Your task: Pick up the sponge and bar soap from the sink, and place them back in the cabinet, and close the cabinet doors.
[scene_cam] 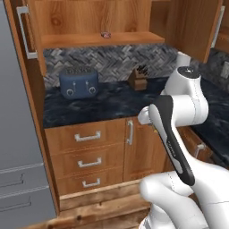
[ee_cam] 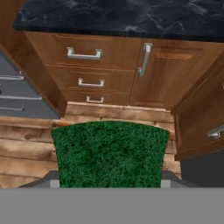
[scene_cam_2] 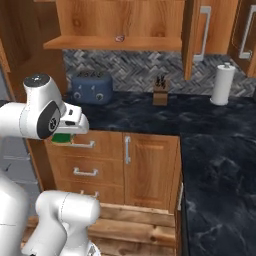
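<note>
Sponge (ee_cam: 110,153) clenched in end effector (ee_cam: 109,181); bar soap (scene_cam: 106,34) on cabinet (scene_cam: 89,20) shelf.

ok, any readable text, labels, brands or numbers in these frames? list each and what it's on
None readable.
Robot arm: faint grey marks along the dark link, too small and blurred to read.
Toaster: round knobs, no legible lettering.
Sponge held in the gripper: plain green, no print.
Paper towel roll and cabinet doors: no print.
</note>
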Controlling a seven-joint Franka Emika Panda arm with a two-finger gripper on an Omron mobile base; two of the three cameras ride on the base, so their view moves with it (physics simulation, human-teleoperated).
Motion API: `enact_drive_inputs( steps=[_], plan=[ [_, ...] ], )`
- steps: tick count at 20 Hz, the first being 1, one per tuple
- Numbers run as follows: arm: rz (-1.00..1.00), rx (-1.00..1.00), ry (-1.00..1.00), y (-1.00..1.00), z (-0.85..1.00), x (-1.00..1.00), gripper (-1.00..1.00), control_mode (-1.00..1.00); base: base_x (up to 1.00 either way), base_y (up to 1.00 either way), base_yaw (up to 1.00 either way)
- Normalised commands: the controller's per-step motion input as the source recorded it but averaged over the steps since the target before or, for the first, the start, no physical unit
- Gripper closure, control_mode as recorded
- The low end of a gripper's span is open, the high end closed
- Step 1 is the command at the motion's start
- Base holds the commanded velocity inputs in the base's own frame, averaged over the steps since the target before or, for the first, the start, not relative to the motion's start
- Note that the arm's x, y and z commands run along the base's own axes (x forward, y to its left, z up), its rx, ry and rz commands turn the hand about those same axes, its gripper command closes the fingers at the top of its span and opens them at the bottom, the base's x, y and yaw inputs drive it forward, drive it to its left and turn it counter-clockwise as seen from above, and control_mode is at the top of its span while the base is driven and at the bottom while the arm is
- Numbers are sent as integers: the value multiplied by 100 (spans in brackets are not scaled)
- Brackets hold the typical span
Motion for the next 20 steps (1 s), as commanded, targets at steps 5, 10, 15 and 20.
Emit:
enact_drive_inputs(
  steps=[5, 10, 15, 20],
  plan=[
    [0, 0, 0, 0, 0, 0, 100, 100, 60, -22, 0],
    [0, 0, 0, 0, 0, 0, 100, 100, 56, -9, 0],
    [0, 0, 0, 0, 0, 0, 100, 100, 54, -8, 0],
    [0, 0, 0, 0, 0, 0, 100, 100, 53, -9, 0]
  ],
)
